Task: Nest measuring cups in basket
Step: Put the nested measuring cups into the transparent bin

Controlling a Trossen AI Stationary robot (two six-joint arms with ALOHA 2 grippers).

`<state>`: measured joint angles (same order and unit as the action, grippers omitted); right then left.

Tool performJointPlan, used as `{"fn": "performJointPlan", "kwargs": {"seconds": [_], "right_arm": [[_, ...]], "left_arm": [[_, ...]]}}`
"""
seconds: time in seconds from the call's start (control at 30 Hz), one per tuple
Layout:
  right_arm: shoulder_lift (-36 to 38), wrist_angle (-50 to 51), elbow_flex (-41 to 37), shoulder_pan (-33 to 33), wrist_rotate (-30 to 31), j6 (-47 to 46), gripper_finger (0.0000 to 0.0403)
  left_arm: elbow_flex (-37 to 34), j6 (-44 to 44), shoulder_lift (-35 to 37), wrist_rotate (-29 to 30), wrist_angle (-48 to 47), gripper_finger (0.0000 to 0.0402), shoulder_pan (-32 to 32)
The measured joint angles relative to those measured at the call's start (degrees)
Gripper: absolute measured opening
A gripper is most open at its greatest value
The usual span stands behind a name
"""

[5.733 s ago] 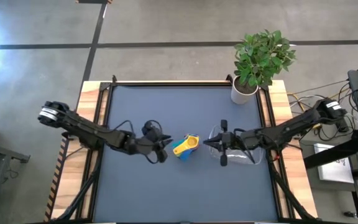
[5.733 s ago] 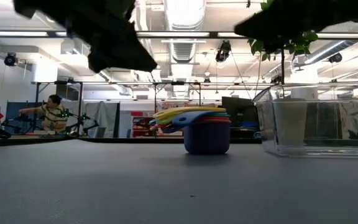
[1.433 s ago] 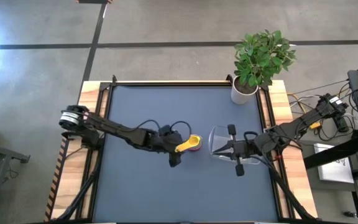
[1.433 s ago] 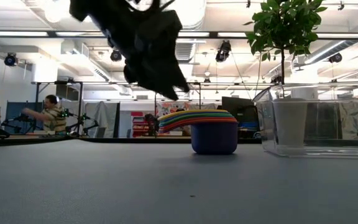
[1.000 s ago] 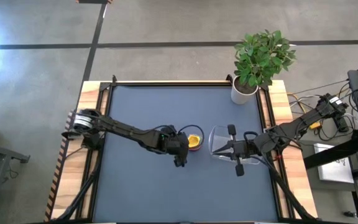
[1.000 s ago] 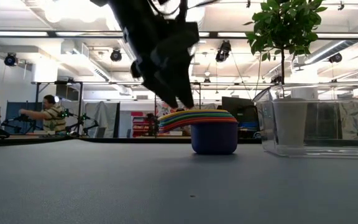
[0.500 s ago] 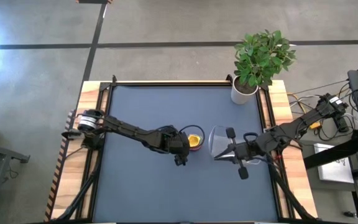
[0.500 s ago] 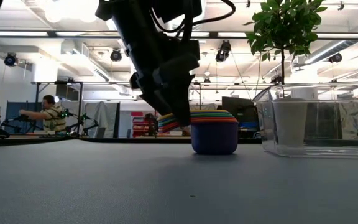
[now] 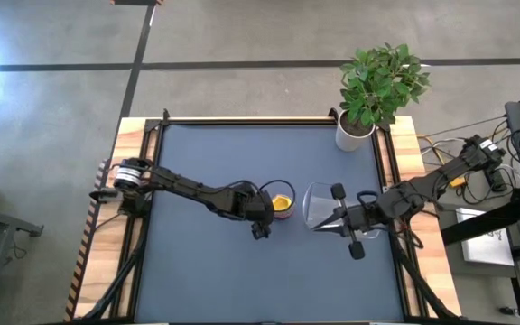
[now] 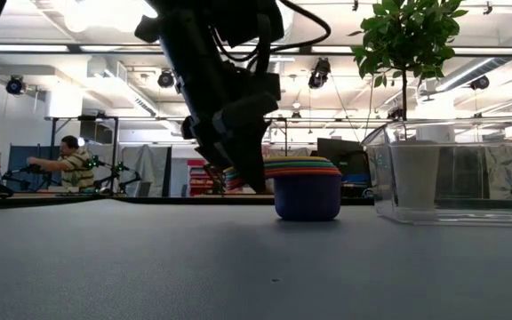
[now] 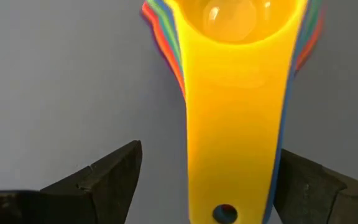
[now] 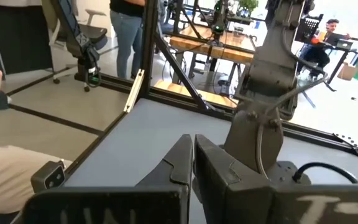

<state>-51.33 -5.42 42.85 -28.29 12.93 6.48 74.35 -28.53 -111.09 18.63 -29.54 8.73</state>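
— Fingers (image 11: 114, 177) of the left gripper (image 11: 207, 186)? Spread wide, one on each side of the yellow handle of the measuring cups (image 9: 282, 204), not touching it.

— And the cups? Stacked in one pile in the middle of the table (image 9: 206, 271), just beside the basket (image 9: 325, 209).

— Anything in the basket? Looks bare in the low view.

— And the right gripper (image 9: 338, 223)? Fingers pressed together, held high over the basket's near side.
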Motion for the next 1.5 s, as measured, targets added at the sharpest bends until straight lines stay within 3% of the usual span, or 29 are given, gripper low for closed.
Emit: {"fn": "performJointPlan", "kwargs": {"seconds": [0.2, 0.47, 1.13, 1.5], "right_arm": [[1.82, -0.01, 0.00, 0.00, 0.00, -0.41, 0.0009], [3.80, -0.01, 0.00, 0.00, 0.04, -1.06, 0.0009], [8.50, -0.03, 0.90, -2.29, 0.11, -1.55, 0.0009], [9.66, 0.01, 0.90, -3.10, 0.57, -1.72, 0.0009]], "left_arm": [[-0.31, 0.32, 0.00, -0.06, 1.29, 0.0254, -0.53], [-0.31, 3.85, 0.00, -1.20, 1.65, 0.0116, -0.79], [1.50, 11.66, 4.05, 1.84, 3.19, 0.0116, -0.83], [6.75, 17.00, 7.10, 4.45, -0.07, 0.0116, -0.90]]}}
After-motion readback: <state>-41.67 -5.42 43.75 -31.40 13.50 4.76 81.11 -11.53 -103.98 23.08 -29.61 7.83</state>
